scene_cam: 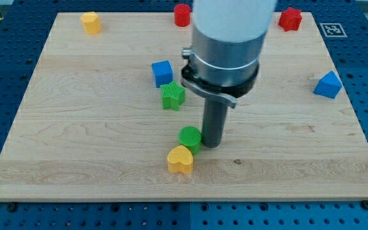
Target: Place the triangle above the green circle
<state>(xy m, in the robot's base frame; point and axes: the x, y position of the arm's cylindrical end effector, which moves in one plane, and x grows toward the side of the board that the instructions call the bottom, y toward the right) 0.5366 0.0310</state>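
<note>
The blue triangle (328,85) lies near the board's right edge, far from the other middle blocks. The green circle (190,138) sits at the board's lower middle. My tip (211,144) stands right beside the green circle, on its right, touching or nearly touching it. A yellow heart (180,160) lies just below and left of the green circle, touching it. The rod hangs from the large grey arm body, which hides part of the board's top middle.
A green star (172,95) and a blue cube (162,72) sit above the green circle. A yellow block (91,22) is at top left, a red cylinder (182,14) at top middle, a red block (291,18) at top right. The wooden board (75,128) lies on a blue perforated table.
</note>
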